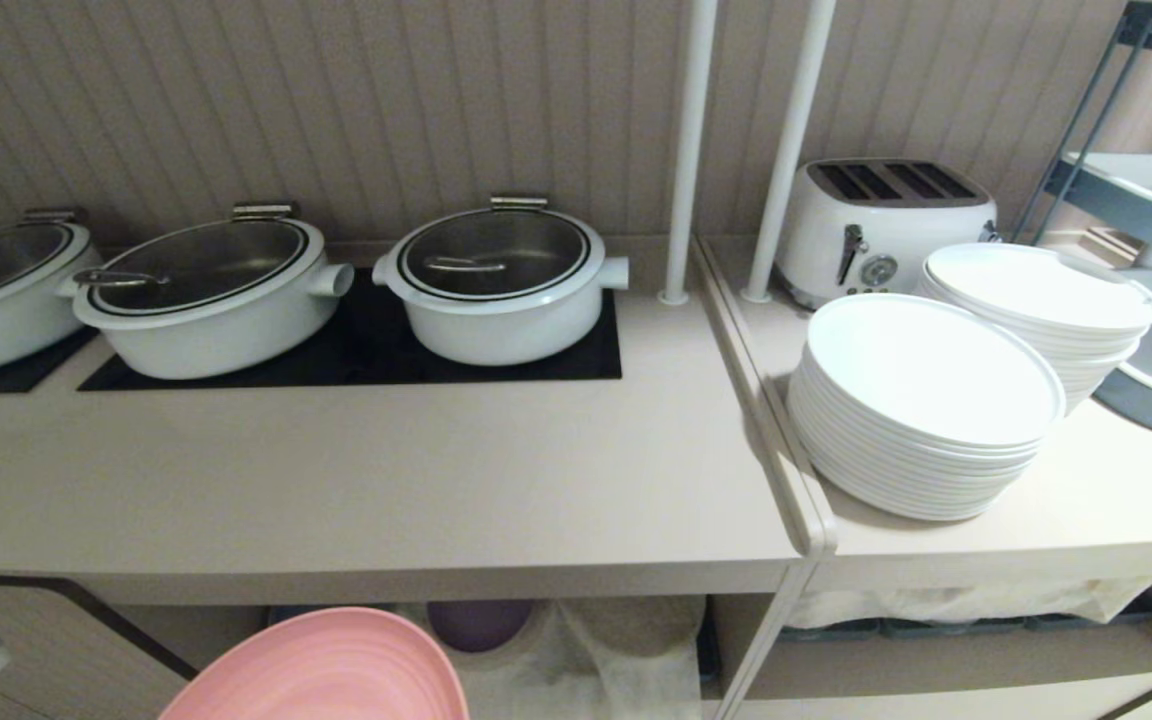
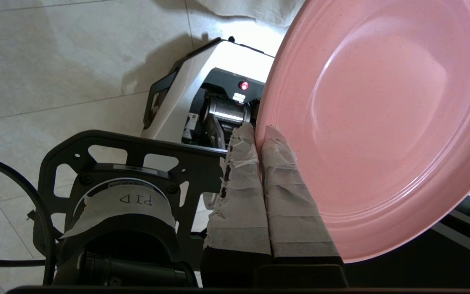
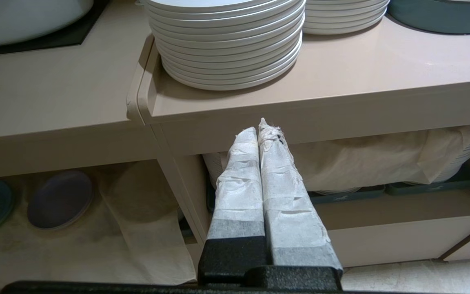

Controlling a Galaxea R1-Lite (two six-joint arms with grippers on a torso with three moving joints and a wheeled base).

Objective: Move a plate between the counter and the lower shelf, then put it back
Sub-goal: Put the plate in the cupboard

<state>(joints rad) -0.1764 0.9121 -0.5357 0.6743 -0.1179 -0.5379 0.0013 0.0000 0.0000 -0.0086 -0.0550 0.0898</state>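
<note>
Three pots (image 1: 496,280) crowd the counter (image 1: 356,480) — left fingers (image 2: 284,179) pinch the plate (image 2: 382,122); right fingers (image 3: 276,179) pressed together.

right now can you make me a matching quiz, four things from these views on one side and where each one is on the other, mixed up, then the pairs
Things:
1. pink plate
2. toaster
3. purple plate
4. lidded white pots

Places:
A. on the black hob panel
B. on the white cloth in the lower shelf
C. pinched at its rim by the left gripper
D. behind the white plate stacks on the counter

Pairs: 1-C, 2-D, 3-B, 4-A
</note>
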